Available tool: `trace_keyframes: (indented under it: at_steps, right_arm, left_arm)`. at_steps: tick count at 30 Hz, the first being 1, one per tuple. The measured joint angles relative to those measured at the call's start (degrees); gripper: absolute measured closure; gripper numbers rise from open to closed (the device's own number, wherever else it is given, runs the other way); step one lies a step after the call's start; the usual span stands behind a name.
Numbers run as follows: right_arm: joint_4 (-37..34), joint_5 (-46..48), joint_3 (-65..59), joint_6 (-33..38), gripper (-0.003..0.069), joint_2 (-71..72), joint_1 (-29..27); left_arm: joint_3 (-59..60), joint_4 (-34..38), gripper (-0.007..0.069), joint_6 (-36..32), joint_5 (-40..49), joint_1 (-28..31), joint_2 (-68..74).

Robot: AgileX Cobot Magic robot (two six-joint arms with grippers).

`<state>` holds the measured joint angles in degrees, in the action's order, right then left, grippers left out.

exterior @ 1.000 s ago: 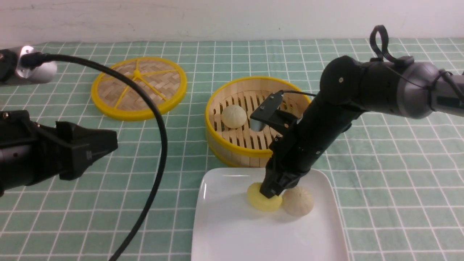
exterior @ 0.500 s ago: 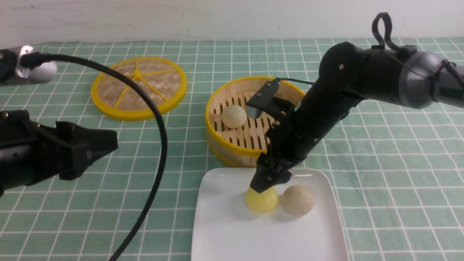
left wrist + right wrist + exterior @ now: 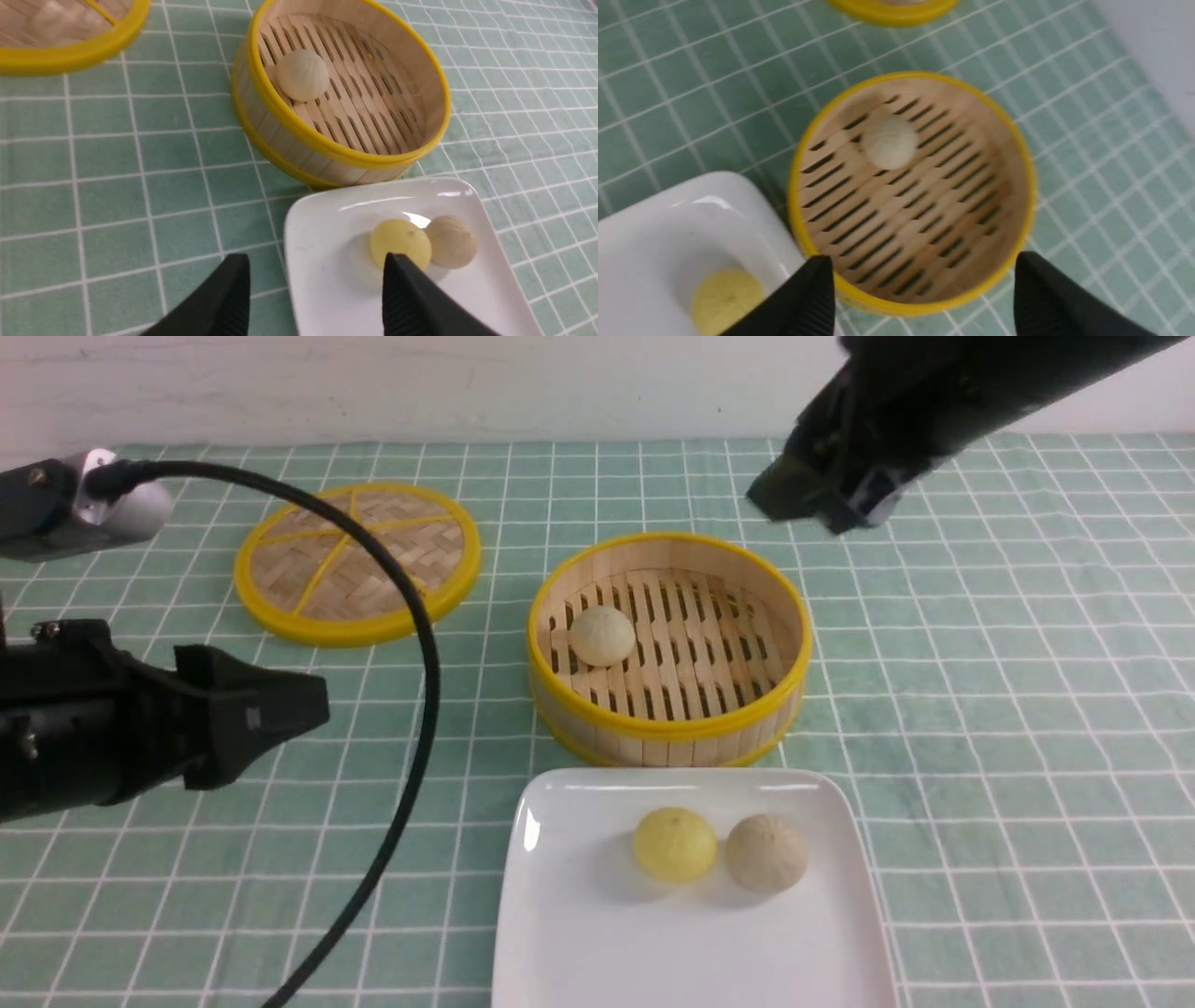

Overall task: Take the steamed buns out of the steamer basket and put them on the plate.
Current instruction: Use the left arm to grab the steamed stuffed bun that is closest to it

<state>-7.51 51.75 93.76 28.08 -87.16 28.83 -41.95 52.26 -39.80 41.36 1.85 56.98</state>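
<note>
The steamer basket (image 3: pixel 644 747) has pale bare wooden slats and smooth yellow rims. The plate (image 3: pixel 597 943) beside it is glossy white. The yellow bun (image 3: pixel 674 844) and beige bun (image 3: pixel 766 852) look matt. The tablecloth (image 3: pixel 1008 728) is matt checked cloth, and the lid (image 3: pixel 392 537) is woven.

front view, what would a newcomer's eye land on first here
The bright yellow bun beside a pale bun on the white plate, nearest the camera. Just behind, the yellow-rimmed steamer basket holds one last pale bun, with the right gripper hanging open above it.
</note>
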Motion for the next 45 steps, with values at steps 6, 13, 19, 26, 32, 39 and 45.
trace_keyframes:
  at_steps: [6,13,19,26,32,39,45]
  right_arm:
    - [10.69,3.82,0.25,-11.57,0.0153,9.53,0.00]
    - [13.59,11.23,0.31,-14.66,0.0153,15.96,0.00]
    - [13.59,15.75,0.37,-15.10,0.0153,17.06,0.00]
    - [13.59,18.44,0.37,-17.35,0.0177,17.06,0.00]
    - [13.59,18.66,0.37,-17.42,0.0195,17.06,0.00]
    - [13.59,18.66,0.37,-17.42,0.0195,17.06,0.00]
    - [13.54,18.92,0.37,-17.42,0.0195,17.06,0.00]
  left_arm:
    - [-8.63,2.78,0.0221,-6.52,5.69,0.00,10.87]
    - [-22.57,3.70,0.0221,-17.26,13.42,-0.59,24.79]
    - [-33.06,3.36,0.0221,-25.27,14.39,-6.15,35.86]
    - [-42.72,-4.41,0.0221,-14.27,9.23,-13.83,44.24]
    - [-48.95,-14.52,0.0221,-4.34,5.02,-18.40,51.33]
    - [-54.31,-17.80,0.0221,-1.31,3.26,-20.92,58.95]
    - [-56.02,-17.95,0.0221,-1.23,1.21,-21.04,62.40]
